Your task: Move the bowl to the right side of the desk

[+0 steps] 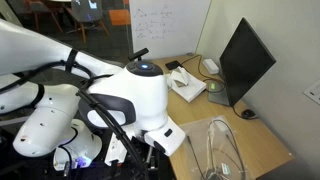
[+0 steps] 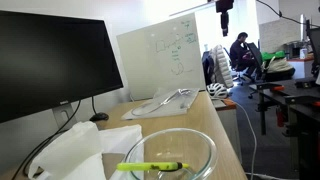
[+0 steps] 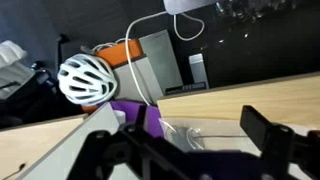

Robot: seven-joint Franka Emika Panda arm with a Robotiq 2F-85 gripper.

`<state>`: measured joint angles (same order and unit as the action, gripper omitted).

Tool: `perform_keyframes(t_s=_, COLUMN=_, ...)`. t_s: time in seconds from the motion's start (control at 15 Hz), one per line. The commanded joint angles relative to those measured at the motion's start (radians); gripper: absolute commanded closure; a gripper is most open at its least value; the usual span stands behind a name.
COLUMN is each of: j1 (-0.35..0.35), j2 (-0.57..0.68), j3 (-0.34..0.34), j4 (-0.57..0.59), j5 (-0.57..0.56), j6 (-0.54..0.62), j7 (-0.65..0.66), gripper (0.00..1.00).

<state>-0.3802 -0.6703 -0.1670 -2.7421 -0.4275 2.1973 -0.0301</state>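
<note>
Tan desk [image 1: 195, 112], whiteboard [image 1: 165, 25] behind

A white bicycle helmet [image 3: 88, 80] lies up and to the left of the pincer [image 3: 180, 148] in the wrist view, with something orange [image 3: 122, 50] and a grey box [image 3: 160, 62] just beyond it (what the box is, I cannot tell). A black monitor [image 1: 245, 60] stands well away from the pincer, with a dark mouse [image 1: 248, 113] near its foot and a white box [image 1: 185, 85] close by. A whiteboard [image 2: 160, 55] with scribbles leans upright beyond the monitor. A yellow-green marker [image 2: 150, 166] lies far from the pincer. A seated person [image 2: 240, 50] is in the background.
</note>
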Motion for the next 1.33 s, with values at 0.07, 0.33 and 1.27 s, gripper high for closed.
perform_keyframes(t_s=0.07, j1=0.012, j2=-0.002, j3=-0.01, j4=0.003, j5=-0.007, j6=-0.007, j7=0.006, gripper=0.0)
perform_keyframes(t_s=0.33, j1=0.106, j2=0.045, j3=-0.015, j4=0.001, j5=0.124, j6=0.015, j7=0.009, gripper=0.0)
perform_keyframes(t_s=1.27, j1=0.58, j2=0.824, j3=0.208, j4=0.289, j5=0.989, j6=0.318, j7=-0.231, gripper=0.0)
